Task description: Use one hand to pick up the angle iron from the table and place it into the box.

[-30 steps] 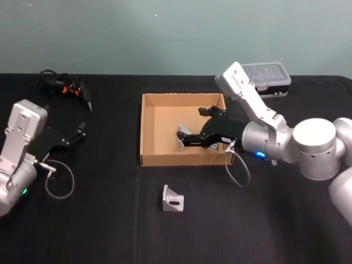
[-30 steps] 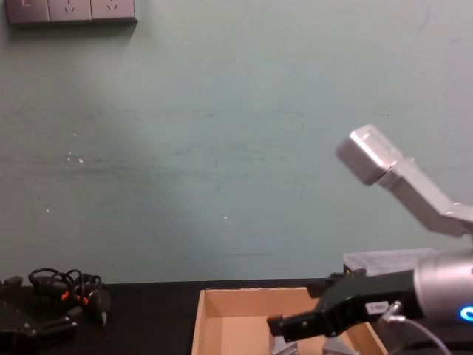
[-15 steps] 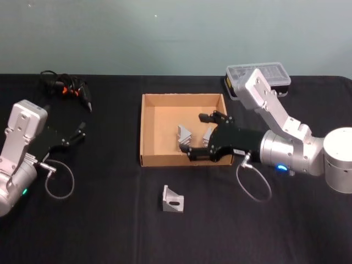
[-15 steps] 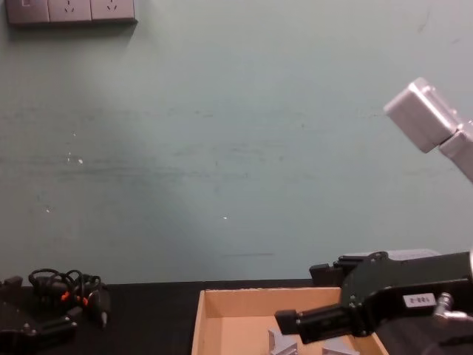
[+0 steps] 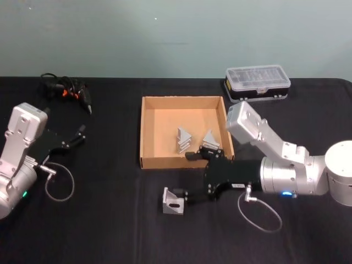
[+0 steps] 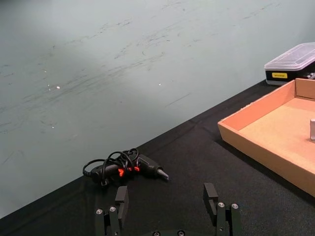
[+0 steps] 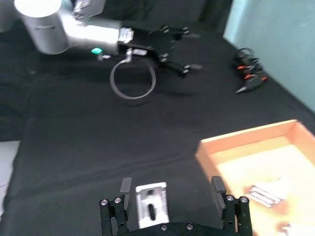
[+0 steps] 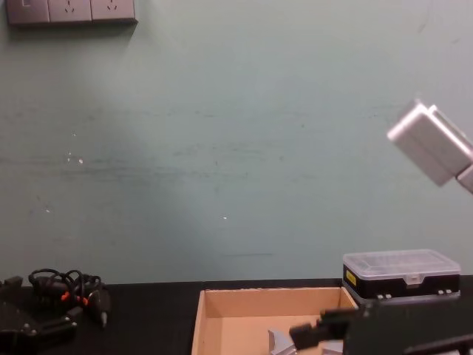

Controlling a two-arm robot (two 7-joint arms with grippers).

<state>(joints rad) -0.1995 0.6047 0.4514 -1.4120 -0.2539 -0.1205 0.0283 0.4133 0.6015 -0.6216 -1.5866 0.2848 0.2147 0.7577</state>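
**One iron left on the table, right hand lined up, no grip yet**

The table (image 5: 110,231) carries everything I am working with. The box (image 5: 144,132) sits just beyond my right hand (image 5: 190,177), with its near wall close to the hand's far finger. I am running this hand alone. It reaches across the table in front of the box, and its fingers (image 7: 126,187) are spread wide with nothing between the pads.

My left hand (image 5: 77,135) is parked well away, on the other side of the box from the working hand. It is also spread open and empty. A lidded case (image 5: 257,82) stands beyond the box, and a corded tool (image 5: 69,88) lies beyond the left hand. Neither is part of this job.

The angle iron (image 5: 172,200) I am after lies on the table. In the wrist view it sits inside the span of the right hand's fingers, nearer one finger than the other. I cannot tell whether that finger touches it.

Two more irons (image 5: 184,138) lie in the box, side by side, just past the right hand.

I judge the job mostly done: two pieces are boxed and this one is left. I have yet to close on it, lift it, carry it over the near wall and let go.
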